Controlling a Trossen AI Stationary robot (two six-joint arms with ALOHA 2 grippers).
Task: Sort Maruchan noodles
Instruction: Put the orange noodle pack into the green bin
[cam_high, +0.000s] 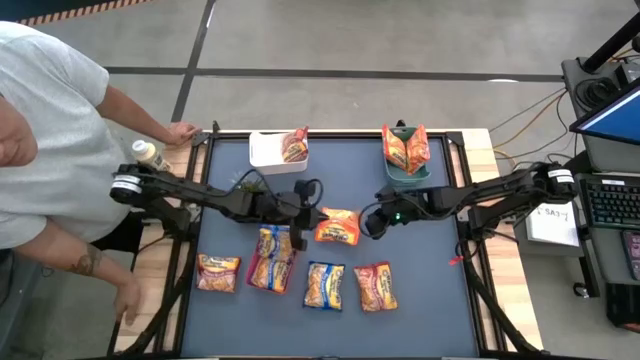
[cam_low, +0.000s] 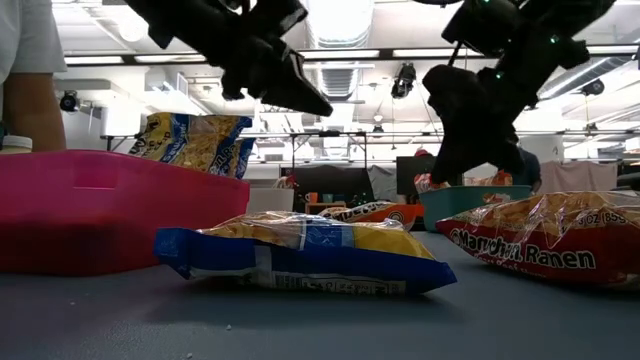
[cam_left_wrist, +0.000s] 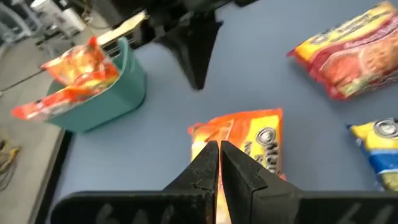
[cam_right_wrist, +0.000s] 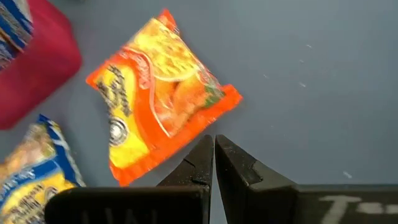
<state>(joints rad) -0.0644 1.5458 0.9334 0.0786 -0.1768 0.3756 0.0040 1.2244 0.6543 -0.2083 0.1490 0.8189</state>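
Observation:
An orange Maruchan noodle packet (cam_high: 337, 227) lies flat on the dark mat between my two grippers. My left gripper (cam_high: 308, 208) hovers shut just left of it; in the left wrist view the shut fingertips (cam_left_wrist: 219, 152) stand over the packet (cam_left_wrist: 252, 140). My right gripper (cam_high: 368, 224) hangs shut just right of it, with the packet (cam_right_wrist: 158, 99) lying beyond its tips (cam_right_wrist: 213, 146). In the low view both grippers (cam_low: 315, 100) (cam_low: 468, 165) are clear above the table. More packets (cam_high: 324, 285) (cam_high: 375, 287) (cam_high: 218, 272) lie flat in a row nearer the front edge.
A red tray (cam_low: 90, 215) at the near left holds blue-trimmed packets (cam_high: 272, 258). At the far side stand a white tray (cam_high: 268, 152) with one packet and a teal bin (cam_high: 405, 168) with orange packets. A person stands at the table's left edge, one hand (cam_high: 182, 132) on the far corner.

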